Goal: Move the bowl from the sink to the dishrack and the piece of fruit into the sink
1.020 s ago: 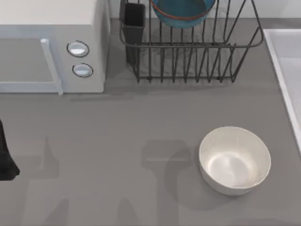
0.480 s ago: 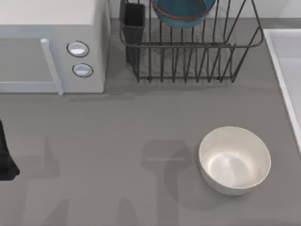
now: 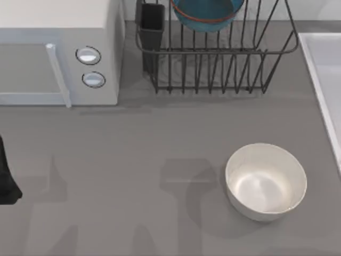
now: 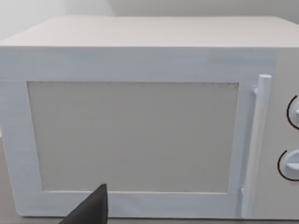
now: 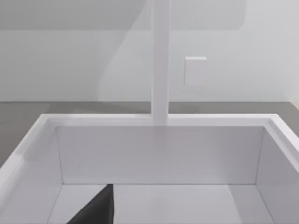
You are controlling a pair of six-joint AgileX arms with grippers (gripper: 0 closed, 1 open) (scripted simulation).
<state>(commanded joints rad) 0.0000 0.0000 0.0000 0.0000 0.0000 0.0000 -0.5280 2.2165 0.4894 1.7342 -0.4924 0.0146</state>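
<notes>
Teal-blue bowl [image 3: 206, 13] sits inside the black wire dishrack [image 3: 218, 64], at the tabletop's far edge in the top view, its red-orange rim line showing; dark cutlery cup [image 3: 152, 24] at the rack's left corner.

Sink [image 3: 325, 80] along the right side, partly in frame. Right wrist view looks down into the basin [image 5: 154, 154] — pale walls, a white upright column [image 5: 160, 60] behind its far rim.

Glossy white bowl [image 3: 265, 181] stands on the grey tabletop [image 3: 133, 160], near the sink, not touching.

White microwave [image 3: 58, 50] far left; the left wrist view faces its door [image 4: 133, 137].

Left arm [image 3: 6, 176] parked at the left edge. A dark tip of each pincer shows in its wrist view — open or closed, cannot tell.
</notes>
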